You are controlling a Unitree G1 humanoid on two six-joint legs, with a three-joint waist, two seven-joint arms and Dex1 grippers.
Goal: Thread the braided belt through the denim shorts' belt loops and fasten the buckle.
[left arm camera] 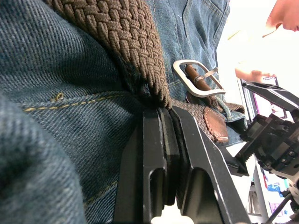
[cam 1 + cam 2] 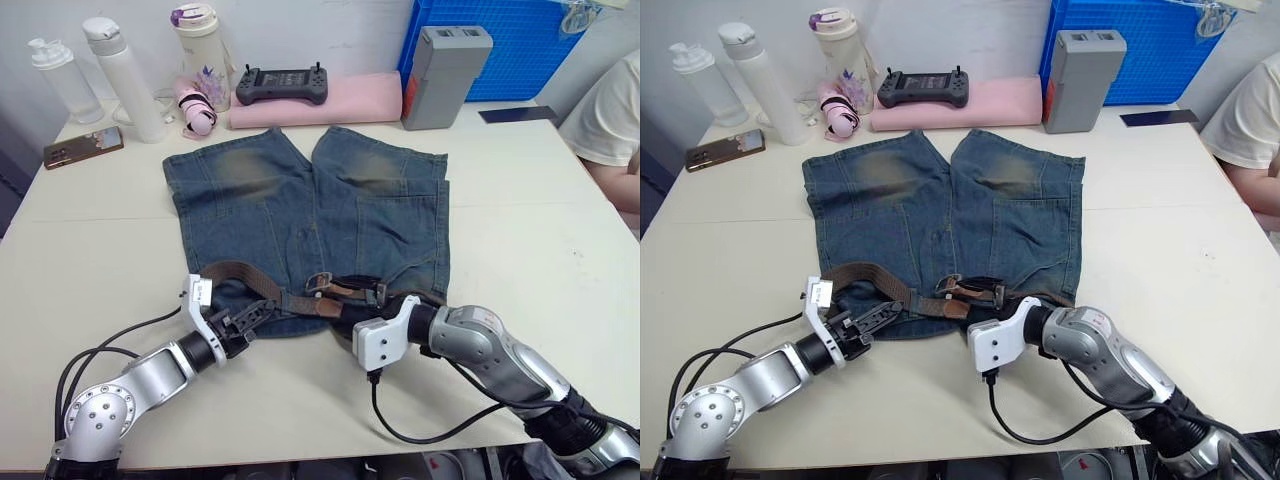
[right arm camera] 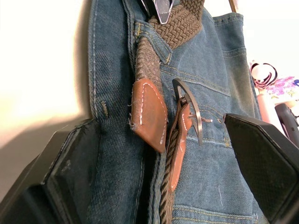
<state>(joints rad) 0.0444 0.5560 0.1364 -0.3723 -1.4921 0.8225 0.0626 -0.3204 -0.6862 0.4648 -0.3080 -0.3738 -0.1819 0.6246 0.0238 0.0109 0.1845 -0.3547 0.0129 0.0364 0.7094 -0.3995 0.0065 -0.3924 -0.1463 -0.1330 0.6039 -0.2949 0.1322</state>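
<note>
The denim shorts (image 2: 300, 190) lie flat on the table with the waistband toward me. Along that waistband runs the braided belt (image 2: 235, 272), its silver buckle (image 2: 318, 283) near the middle. My left gripper (image 2: 255, 313) is shut on the braided belt at the waistband's left part, its fingers (image 1: 159, 154) pressed together under the weave. My right gripper (image 2: 360, 292) is open, one finger (image 3: 70, 172) on each side of the waistband. Between those fingers sit the belt's brown leather end (image 3: 149, 112) and the buckle (image 3: 189, 109). A belt loop (image 1: 232, 111) crosses the belt by the leather end.
Behind the shorts stand bottles (image 2: 125, 75), a phone (image 2: 82, 147), a game controller (image 2: 282, 83) on a pink pad, a grey box (image 2: 442, 75) and a blue crate (image 2: 500, 45). A person's arm (image 2: 615, 120) is at the right edge. Black cables (image 2: 100, 355) trail near the front edge.
</note>
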